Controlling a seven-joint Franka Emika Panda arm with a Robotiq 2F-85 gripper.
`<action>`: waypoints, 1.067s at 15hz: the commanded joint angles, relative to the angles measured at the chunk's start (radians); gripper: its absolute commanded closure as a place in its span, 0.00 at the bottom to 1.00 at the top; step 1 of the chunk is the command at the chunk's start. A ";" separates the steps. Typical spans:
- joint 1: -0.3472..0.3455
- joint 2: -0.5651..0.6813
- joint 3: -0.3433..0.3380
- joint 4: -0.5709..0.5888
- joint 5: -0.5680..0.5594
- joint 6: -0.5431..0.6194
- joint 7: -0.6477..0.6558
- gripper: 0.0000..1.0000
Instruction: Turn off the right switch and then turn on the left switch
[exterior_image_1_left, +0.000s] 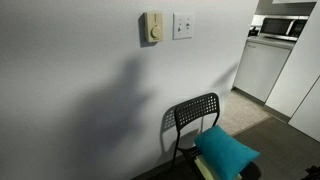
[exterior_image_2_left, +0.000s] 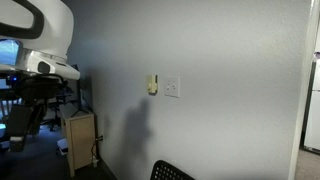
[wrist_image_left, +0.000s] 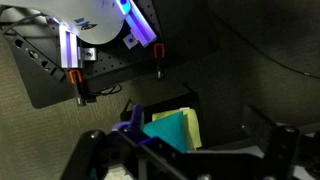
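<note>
The small square white wall plate (exterior_image_1_left: 182, 25) with the right switch and the left switch hangs on the grey wall; it also shows in the other exterior view (exterior_image_2_left: 172, 88). The rockers are too small to tell their positions. My gripper (exterior_image_2_left: 22, 122) hangs at the far left of the room, well away from the wall plate, pointing down. In the wrist view the gripper (wrist_image_left: 190, 160) is open and empty, its dark fingers spread wide over the floor. The wall plate is out of the wrist view.
A beige box with a round dial (exterior_image_1_left: 152, 28) sits just beside the plate. A black chair (exterior_image_1_left: 195, 115) with a teal cushion (exterior_image_1_left: 226, 150) stands below it. A wooden cabinet (exterior_image_2_left: 80, 140) stands by the wall near the arm. The teal cushion and a yellow cloth (wrist_image_left: 170, 130) lie under the wrist.
</note>
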 joint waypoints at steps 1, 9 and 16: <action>-0.020 -0.002 0.014 0.002 0.008 -0.005 -0.011 0.00; -0.018 0.025 0.076 0.023 -0.027 0.040 -0.003 0.00; -0.021 0.038 0.099 0.049 -0.065 0.106 0.002 0.00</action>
